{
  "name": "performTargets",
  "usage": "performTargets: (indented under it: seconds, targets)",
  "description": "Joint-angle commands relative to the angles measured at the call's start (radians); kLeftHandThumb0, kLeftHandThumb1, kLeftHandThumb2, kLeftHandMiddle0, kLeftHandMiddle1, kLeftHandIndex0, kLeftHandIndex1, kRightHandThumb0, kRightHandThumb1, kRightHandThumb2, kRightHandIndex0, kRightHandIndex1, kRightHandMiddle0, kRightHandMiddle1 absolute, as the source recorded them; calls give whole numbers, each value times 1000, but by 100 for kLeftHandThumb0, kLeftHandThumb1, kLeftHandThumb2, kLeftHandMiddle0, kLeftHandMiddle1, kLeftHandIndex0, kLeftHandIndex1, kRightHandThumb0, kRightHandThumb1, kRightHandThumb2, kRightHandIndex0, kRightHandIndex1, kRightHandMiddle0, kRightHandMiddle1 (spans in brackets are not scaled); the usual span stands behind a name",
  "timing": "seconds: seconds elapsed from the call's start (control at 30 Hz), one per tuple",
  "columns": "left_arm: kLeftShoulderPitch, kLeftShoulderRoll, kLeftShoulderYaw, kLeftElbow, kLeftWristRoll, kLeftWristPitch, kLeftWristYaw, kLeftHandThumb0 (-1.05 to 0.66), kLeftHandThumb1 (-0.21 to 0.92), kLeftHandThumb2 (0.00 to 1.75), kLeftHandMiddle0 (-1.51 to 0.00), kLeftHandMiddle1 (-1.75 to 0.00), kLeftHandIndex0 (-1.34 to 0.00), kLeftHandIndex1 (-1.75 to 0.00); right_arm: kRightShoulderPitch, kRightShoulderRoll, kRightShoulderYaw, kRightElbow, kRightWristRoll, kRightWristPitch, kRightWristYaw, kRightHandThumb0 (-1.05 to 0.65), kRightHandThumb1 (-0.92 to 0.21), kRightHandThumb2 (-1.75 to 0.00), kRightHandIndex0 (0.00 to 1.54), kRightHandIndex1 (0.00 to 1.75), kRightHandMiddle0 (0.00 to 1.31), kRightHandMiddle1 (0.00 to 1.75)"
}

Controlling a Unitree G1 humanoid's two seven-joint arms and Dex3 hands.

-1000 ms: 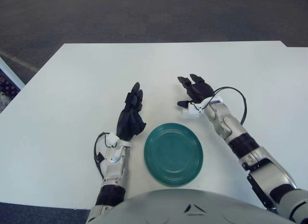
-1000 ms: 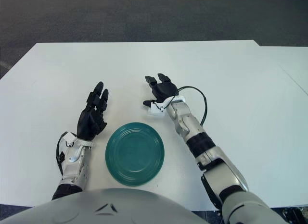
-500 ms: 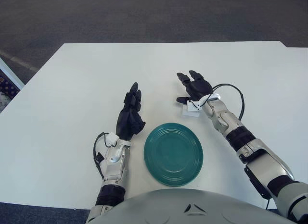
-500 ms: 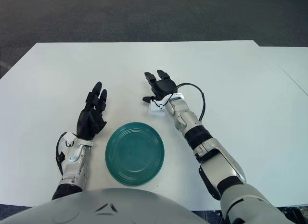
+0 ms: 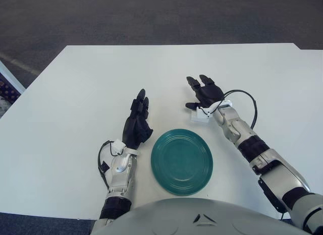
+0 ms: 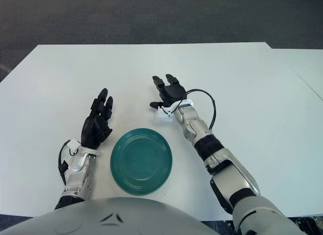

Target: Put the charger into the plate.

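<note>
A small white charger (image 5: 201, 115) lies on the white table just beyond the far right rim of the green plate (image 5: 182, 161). My right hand (image 5: 201, 92) is above and just behind the charger, fingers spread, thumb close to the charger's left side; it grips nothing. The plate is empty and sits near the table's front edge, between my arms. My left hand (image 5: 137, 122) is held upright to the left of the plate, fingers straight and empty. The charger also shows in the right eye view (image 6: 164, 114).
A black cable (image 5: 248, 101) loops from my right wrist. The white table (image 5: 75, 94) stretches wide to the left, the right and the far side. Dark floor lies past its far edge.
My right hand shifted slightly near the charger, its fingers still spread. The charger stayed put. My left hand sank slightly.
</note>
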Motion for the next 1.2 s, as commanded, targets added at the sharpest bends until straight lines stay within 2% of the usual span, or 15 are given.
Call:
performTargets:
  seconds: [0.0, 0.23, 0.43, 0.9, 1.17]
  targets:
    - [89, -44, -7, 104, -33, -20, -11, -99, 92, 101, -2, 0, 0, -15, 56, -33, -4, -75, -4, 21, 47, -103, -92, -70, 0, 0, 0, 2]
    - [73, -56, 4, 134, -70, -21, -38, -99, 92, 101, -3, -1, 0, -15, 82, -51, -24, -145, 14, 16, 74, -102, -92, -71, 0, 0, 1, 3]
    - [65, -52, 4, 152, -44, -39, -28, -98, 92, 102, -3, -1, 0, -15, 120, -62, -44, -222, 23, 19, 106, -100, -92, -71, 1, 0, 1, 4]
    - [53, -44, 6, 161, 2, -36, 6, -98, 92, 104, -5, -1, 0, -18, 149, -68, -61, -277, 28, 18, 146, -97, -92, -71, 2, 1, 0, 7]
    - [56, -46, 9, 151, -16, -26, 5, -98, 92, 104, -5, -1, 0, -20, 164, -67, -57, -279, 28, 22, 161, -96, -92, -70, 1, 0, 0, 9]
